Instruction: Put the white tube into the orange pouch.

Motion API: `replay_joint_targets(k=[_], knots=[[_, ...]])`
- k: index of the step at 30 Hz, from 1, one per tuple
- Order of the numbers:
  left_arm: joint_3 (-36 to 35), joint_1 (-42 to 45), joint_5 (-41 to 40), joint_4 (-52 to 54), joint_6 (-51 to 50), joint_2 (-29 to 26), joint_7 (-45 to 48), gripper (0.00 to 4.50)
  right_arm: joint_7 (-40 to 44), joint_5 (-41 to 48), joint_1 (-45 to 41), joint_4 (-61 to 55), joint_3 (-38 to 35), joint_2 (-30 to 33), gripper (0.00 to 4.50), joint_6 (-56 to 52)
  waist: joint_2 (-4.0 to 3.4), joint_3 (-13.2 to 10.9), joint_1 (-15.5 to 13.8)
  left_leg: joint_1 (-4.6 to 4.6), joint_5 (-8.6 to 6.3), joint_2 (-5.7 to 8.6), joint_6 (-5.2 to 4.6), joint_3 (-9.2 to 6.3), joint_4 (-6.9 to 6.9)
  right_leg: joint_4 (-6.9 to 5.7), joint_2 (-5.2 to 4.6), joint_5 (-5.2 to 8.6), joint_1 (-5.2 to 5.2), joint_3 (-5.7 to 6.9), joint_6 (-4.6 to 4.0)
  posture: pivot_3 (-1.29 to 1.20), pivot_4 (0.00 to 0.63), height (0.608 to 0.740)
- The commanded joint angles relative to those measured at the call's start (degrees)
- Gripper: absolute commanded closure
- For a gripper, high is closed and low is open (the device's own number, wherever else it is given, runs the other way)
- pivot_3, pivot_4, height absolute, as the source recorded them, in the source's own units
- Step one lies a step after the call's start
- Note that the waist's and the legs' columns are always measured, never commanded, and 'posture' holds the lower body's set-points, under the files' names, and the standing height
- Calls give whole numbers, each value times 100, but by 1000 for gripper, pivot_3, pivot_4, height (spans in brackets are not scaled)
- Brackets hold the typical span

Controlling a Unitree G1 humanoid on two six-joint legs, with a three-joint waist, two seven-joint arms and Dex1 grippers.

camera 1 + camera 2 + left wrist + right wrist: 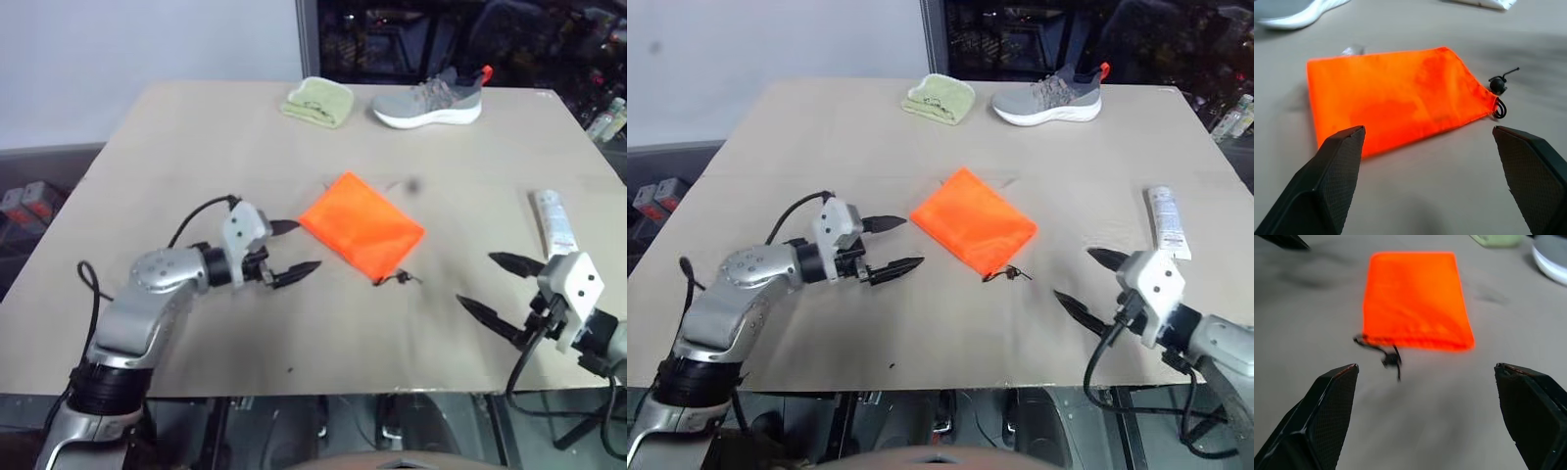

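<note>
At mid-frame the pouch (361, 227) lies flat between your two empty, spread grippers, left gripper (289, 252) and right gripper (500, 287); next, grasp the pouch with the left gripper.

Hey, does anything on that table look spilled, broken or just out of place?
Nothing stands out. The orange pouch lies flat at an angle in the middle of the table, its cord end toward the robot. The white tube lies flat on the right, the shoe upright and the green cloth folded at the far edge.

The white tube (556, 223) lay near the desk's (196, 147) right edge, its near end hidden behind the right gripper (497, 287); its printed marks were too small to read.
</note>
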State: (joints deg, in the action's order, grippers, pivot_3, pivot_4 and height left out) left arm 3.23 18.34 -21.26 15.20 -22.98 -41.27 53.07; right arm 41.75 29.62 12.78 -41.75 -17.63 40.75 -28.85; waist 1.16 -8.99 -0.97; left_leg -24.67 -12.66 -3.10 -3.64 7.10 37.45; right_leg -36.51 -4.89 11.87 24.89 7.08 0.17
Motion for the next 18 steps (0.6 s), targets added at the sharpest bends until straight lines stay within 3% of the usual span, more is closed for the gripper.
replay_joint_targets(k=[1, 11, 18], knots=[[529, 713, 436, -296, 245, 137, 220, 174, -179, -133, -420, -65, 337, 48, 0, -19, 1, -1, -8, -2, 2, 1, -4, 0, 0, 1, 2, 0, 0, 0, 0, 0, 150, 740], [2051, 2886, 1865, -3036, 1463, 999, 1120, 174, -1087, -122, -1006, -867, 917, 111, 0, -1318, 4, -2, -32, -8, 15, 1, -28, -5, 8, -1, 24, -14, -1, 5, 24, 0, 150, 740], [2460, 4200, 2499, -5486, 2863, 1899, 1706, 174, -1842, -73, -1188, -1325, 972, -158, 0, -2063, 5, -3, -23, -19, 7, 0, -41, -7, 28, -1, 22, -14, 0, 7, 24, 0, 150, 740]])
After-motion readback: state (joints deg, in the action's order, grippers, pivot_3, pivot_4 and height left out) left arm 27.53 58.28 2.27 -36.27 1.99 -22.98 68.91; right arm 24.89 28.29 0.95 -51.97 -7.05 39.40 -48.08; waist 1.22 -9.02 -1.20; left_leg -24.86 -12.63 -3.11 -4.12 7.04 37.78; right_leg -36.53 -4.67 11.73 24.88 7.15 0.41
